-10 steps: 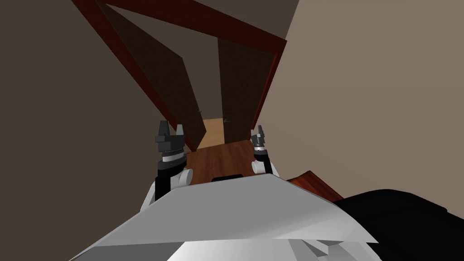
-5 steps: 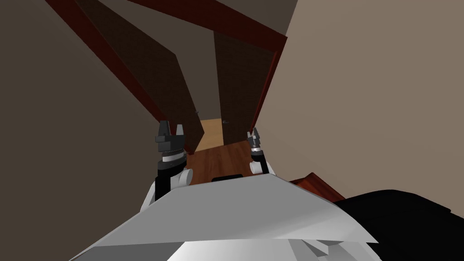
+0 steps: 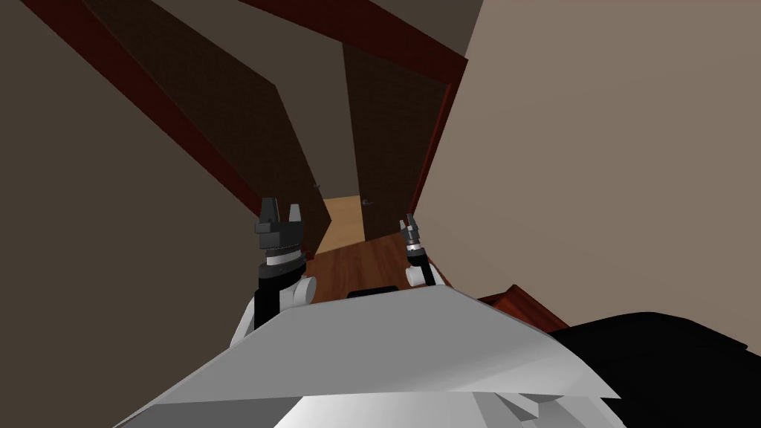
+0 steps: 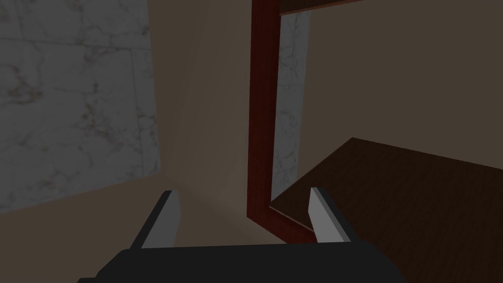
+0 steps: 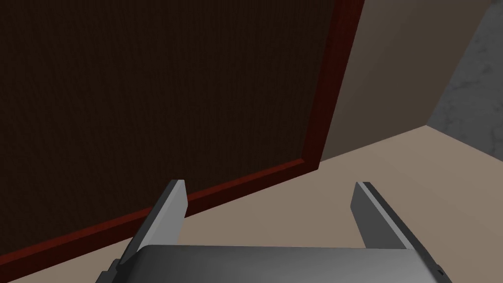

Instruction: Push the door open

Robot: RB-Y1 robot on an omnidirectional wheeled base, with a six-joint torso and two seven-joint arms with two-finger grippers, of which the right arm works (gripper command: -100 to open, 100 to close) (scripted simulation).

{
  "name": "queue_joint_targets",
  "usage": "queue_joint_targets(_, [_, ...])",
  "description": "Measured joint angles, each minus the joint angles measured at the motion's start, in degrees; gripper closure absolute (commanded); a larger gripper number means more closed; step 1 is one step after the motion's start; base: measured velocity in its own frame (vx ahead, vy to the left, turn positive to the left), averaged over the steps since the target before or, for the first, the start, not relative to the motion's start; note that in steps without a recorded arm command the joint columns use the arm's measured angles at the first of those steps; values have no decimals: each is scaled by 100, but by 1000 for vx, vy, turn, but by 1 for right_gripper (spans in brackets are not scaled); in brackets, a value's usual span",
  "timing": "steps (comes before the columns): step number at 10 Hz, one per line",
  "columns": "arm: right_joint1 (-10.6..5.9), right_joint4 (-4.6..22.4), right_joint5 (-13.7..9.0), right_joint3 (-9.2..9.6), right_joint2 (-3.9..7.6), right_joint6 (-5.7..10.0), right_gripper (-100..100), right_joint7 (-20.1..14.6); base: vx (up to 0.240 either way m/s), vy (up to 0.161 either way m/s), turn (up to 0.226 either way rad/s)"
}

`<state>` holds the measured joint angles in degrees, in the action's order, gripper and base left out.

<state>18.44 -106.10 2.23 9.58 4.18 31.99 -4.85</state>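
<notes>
Against the red-brown door frame [image 3: 440, 134], the whole scene has grown and slid aside over the last second. I take that as my own base rolling closer, not as anything swinging. The dark brown door [image 3: 386, 141] hangs just inside the frame's right post, and a second dark leaf [image 3: 245, 126] stands angled at the frame's far side. The strip of light floor [image 3: 343, 212] between them looks about as narrow as before, so the door has probably not given yet. The right end effector [image 3: 408, 223] has drifted from the frame's right post toward the door and reached further out. Its fingers are spread wide and empty, and its wrist view shows the door panel and frame edge ahead with no contact visible. The left end effector [image 3: 280, 206] has kept its place, also wide and empty, pointing at the frame's other post. The approach seems nearly done, and the push itself is still to come.
</notes>
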Motion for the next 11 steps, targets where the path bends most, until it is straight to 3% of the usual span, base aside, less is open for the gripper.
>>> queue_joint_targets(11, [-453, 1281, 40, 441, 137, 233, -100, -86, 96, 28, -69])
